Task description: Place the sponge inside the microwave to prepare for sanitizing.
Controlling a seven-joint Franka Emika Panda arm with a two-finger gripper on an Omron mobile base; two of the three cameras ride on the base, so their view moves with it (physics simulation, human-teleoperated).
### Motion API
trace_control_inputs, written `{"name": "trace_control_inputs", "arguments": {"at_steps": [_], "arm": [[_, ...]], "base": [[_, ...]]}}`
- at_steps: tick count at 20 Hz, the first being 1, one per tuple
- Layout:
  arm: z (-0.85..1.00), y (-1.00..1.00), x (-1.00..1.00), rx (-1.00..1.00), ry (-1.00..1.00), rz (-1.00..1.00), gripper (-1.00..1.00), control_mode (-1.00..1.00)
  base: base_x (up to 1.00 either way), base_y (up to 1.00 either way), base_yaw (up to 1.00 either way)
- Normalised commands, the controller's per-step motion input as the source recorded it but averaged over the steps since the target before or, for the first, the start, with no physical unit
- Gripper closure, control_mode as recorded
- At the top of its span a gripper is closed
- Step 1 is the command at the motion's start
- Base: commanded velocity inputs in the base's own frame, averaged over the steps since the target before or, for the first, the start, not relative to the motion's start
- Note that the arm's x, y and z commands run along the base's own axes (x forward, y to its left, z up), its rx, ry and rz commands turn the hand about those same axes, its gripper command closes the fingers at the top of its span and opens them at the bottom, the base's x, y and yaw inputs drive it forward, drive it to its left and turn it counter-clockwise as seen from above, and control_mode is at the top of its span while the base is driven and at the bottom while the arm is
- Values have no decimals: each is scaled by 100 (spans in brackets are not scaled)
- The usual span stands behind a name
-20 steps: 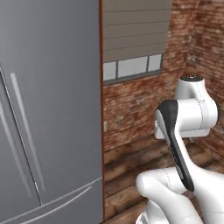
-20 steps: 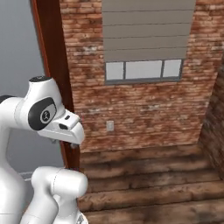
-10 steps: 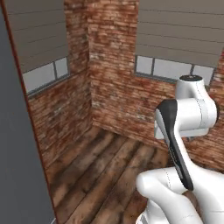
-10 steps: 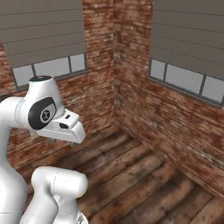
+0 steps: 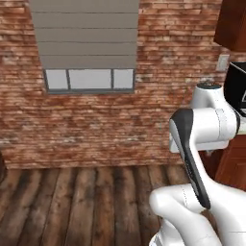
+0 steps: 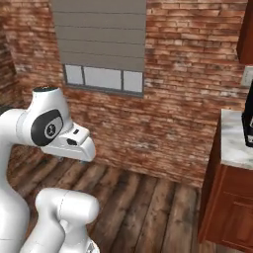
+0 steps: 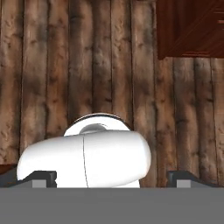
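Fingers of my two-finger gripper sit spread wide with nothing between them, pointing down at the dark wooden plank floor. I see a red brick wall with a grey-shuttered window. Neither sponge nor microwave is anywhere I can make out.

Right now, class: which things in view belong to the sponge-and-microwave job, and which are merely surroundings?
Job: gripper, open, empty.
Surroundings: brick wall, window, plank floor, wooden cabinet, marble counter, dark object on it (too cropped to identify).
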Motion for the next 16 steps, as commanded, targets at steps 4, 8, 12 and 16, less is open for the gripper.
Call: {"name": "trace_control_inputs", "arguments": {"at_steps": [4, 8, 12, 16], "arm": [[0, 0, 0, 0, 0, 0, -100, 100], [0, 0, 0, 0, 0, 0, -100, 100], [0, 0, 0, 0, 0, 0, -100, 100], [0, 0, 0, 0, 0, 0, -100, 100]], "base": [[9, -54, -84], [12, -44, -85], [19, -45, -83], [24, -52, -80]]}}
